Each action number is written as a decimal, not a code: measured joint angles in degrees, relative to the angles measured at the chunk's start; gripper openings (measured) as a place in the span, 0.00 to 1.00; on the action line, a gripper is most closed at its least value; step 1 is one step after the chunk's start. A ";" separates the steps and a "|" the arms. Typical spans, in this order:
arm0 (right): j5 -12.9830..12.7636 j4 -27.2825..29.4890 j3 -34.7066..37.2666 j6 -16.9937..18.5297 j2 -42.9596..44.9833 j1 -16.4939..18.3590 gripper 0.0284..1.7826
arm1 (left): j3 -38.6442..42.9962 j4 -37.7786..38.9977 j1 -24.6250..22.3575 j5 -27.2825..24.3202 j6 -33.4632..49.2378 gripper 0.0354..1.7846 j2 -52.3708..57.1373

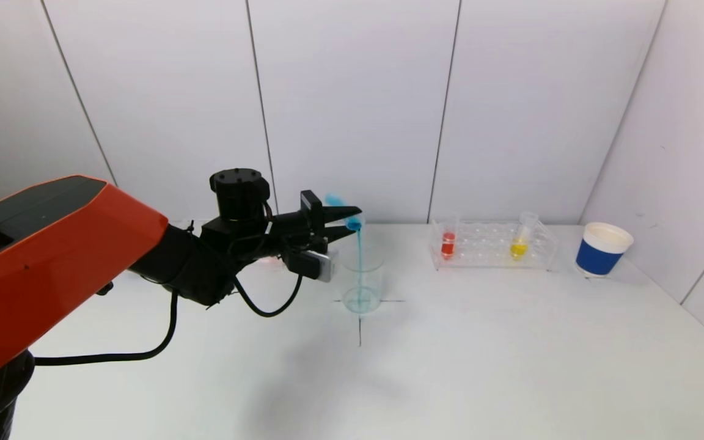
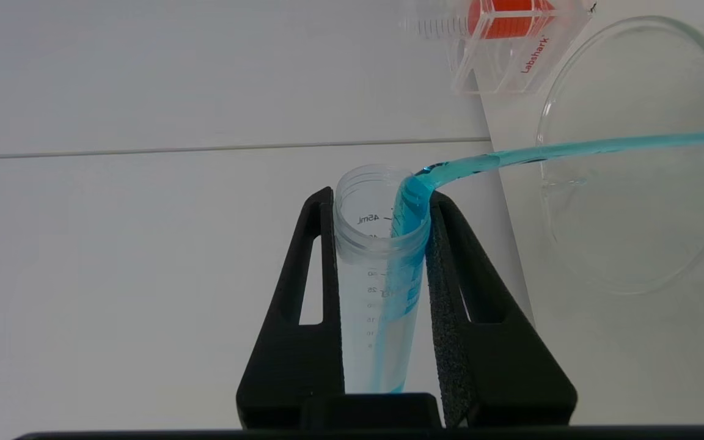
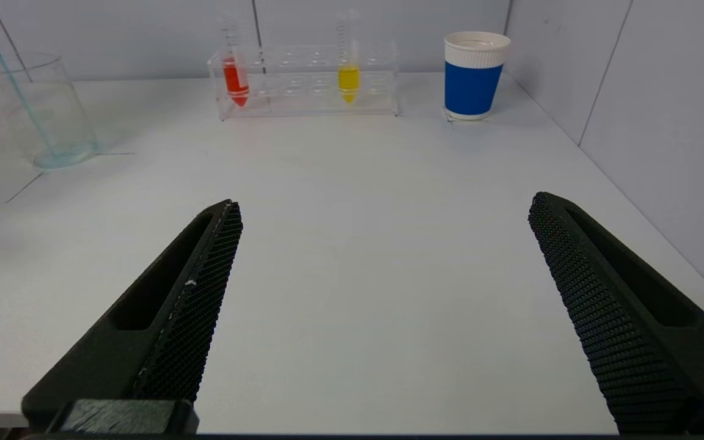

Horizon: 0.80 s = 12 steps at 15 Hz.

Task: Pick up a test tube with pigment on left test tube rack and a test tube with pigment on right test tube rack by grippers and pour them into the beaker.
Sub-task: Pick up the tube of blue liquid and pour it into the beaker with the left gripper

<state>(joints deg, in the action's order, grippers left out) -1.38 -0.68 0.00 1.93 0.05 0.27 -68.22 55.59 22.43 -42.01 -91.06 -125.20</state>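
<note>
Left gripper [image 1: 352,222]: raised above the table [image 1: 480,342], left of centre, just above the beaker [image 1: 362,282]. Jaws clamped on a test tube [image 2: 382,287], one pad on each side of the tube wall. Tube tilted steeply, open threaded mouth lowest, positioned over the beaker rim. Blue pigment [image 2: 410,244] lying along the lower side of the tube wall and leaving the mouth as a thin stream [image 1: 359,263]. Stream falling straight down into the beaker; shallow blue pool visible at the beaker bottom.

Beaker: clear glass, upright, standing on a black cross mark [image 1: 360,318] near the table centre.

Left test tube rack: mostly hidden behind the left arm in the head view; only a faint reddish patch visible there.

Right test tube rack [image 1: 491,245]: clear plastic, near the rear wall, right of the beaker and well apart from it. Contents: one tube with red pigment [image 1: 448,243] at the rack's left end, one tube with yellow pigment [image 1: 519,247] toward its right end. Both tubes seated in the rack, upright or nearly so.

Paper cup [image 1: 602,249]: blue with white rim, upright, just right of the rack, near the right wall.

Right gripper [image 3: 382,305]: out of the head view; seen only by its own wrist camera. Raised over bare table, well short of the right rack, pointed toward it. Fingers [image 3: 193,318] spread wide apart, nothing between them.
</note>
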 joint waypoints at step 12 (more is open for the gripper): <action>0.00 0.02 0.00 0.00 0.00 0.00 0.96 | -2.69 -0.09 -0.38 0.76 -4.47 0.22 -1.82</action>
<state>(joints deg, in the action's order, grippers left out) -1.38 -0.66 0.00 1.93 0.05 0.27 -70.91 55.50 22.05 -41.25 -95.54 -127.01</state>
